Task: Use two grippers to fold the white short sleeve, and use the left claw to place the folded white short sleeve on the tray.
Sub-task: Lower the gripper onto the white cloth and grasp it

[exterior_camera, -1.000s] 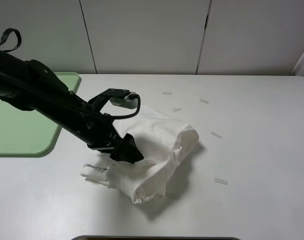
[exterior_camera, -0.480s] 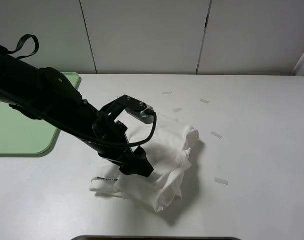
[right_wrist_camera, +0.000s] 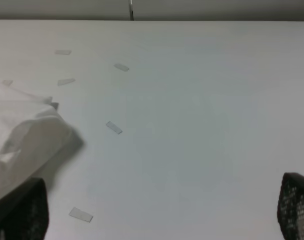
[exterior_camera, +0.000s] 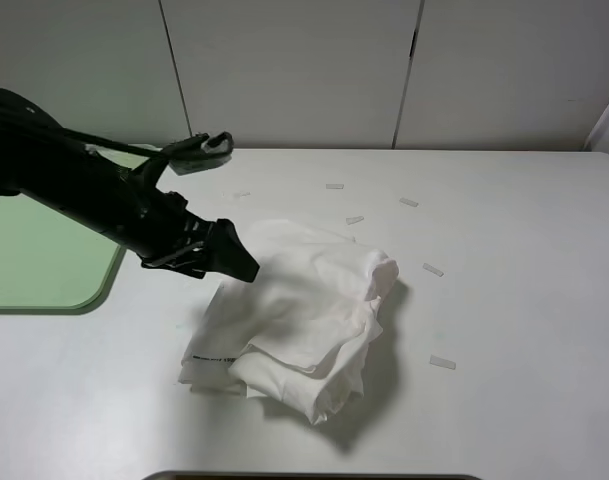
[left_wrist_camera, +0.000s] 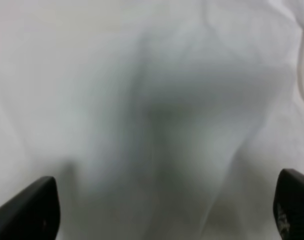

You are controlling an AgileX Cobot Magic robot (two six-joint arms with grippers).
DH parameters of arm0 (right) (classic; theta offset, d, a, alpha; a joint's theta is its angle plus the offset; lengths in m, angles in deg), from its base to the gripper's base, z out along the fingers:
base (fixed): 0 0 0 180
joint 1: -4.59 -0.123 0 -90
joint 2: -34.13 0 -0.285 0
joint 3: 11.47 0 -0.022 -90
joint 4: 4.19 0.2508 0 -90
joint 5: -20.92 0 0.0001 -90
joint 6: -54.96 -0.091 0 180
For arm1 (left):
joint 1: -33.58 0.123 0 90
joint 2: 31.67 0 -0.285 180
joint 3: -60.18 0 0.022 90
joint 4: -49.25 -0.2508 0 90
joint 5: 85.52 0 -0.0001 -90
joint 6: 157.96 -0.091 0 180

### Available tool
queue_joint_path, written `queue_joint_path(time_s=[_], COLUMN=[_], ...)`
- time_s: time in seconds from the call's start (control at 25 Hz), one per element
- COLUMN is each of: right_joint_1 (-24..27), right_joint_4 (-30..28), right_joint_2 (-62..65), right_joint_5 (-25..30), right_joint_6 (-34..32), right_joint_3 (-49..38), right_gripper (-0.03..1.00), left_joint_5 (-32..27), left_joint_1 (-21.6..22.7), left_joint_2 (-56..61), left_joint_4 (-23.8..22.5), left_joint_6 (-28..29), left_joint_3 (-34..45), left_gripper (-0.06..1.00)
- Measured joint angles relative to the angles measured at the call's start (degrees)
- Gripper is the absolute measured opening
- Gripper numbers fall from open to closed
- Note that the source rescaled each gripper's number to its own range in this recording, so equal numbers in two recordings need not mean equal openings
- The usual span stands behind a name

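The white short sleeve [exterior_camera: 304, 305] lies as a crumpled, folded-over heap in the middle of the table, with dark lettering [exterior_camera: 212, 358] showing at its near-left hem. My left gripper [exterior_camera: 241, 267] reaches in from the left, its tip at the heap's far-left edge. In the left wrist view white cloth [left_wrist_camera: 156, 100] fills the frame and my gripper [left_wrist_camera: 166, 212] stands open, fingertips [left_wrist_camera: 39, 207] far apart with nothing gripped. The pale green tray [exterior_camera: 44, 270] sits at the table's left edge. In its wrist view my right gripper [right_wrist_camera: 161, 212] is open above bare table, the shirt [right_wrist_camera: 22, 140] off to one side.
Small white tape strips [exterior_camera: 442, 362] are scattered on the table right of and behind the shirt, and several [right_wrist_camera: 113, 127] show in the right wrist view. White cabinet panels [exterior_camera: 294, 70] stand behind the table. The right arm is outside the exterior high view.
My left arm has drawn back from the heap's near side to its far-left edge. The shirt has shifted and settled lower and flatter on the table.
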Motion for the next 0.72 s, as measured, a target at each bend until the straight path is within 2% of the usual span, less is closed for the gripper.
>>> queue_joint_path(time_s=[0.12,0.32,0.44,0.52,0.56,0.6,0.72], right_joint_1=[0.00,0.00,0.00,0.00,0.00,0.00,0.00], right_joint_4=[0.00,0.00,0.00,0.00,0.00,0.00,0.00], right_joint_2=[0.00,0.00,0.00,0.00,0.00,0.00,0.00], right_joint_5=[0.00,0.00,0.00,0.00,0.00,0.00,0.00], right_joint_6=[0.00,0.00,0.00,0.00,0.00,0.00,0.00], right_joint_3=[0.00,0.00,0.00,0.00,0.00,0.00,0.00], right_gripper=[1.00,1.00,1.00,1.00,1.00,1.00,1.00], left_joint_5=[-3.43,-4.84,-4.87,-4.74,-4.74,-4.09,-3.36], left_joint_1=[3.51,6.07,6.19,6.11,6.11,5.42,4.24], left_joint_2=[-1.28,-5.94,-9.39,-12.28,-12.28,-14.36,-15.41], left_joint_4=[-0.05,0.42,4.34,8.80,8.80,11.96,16.23], left_joint_6=[0.36,0.19,-3.17,-7.26,-7.26,-10.89,-14.84], left_joint_3=[0.00,0.00,-0.05,-0.05,-0.05,-0.10,-0.10], left_gripper=[0.84,0.84,0.84,0.84,0.84,0.84,0.84])
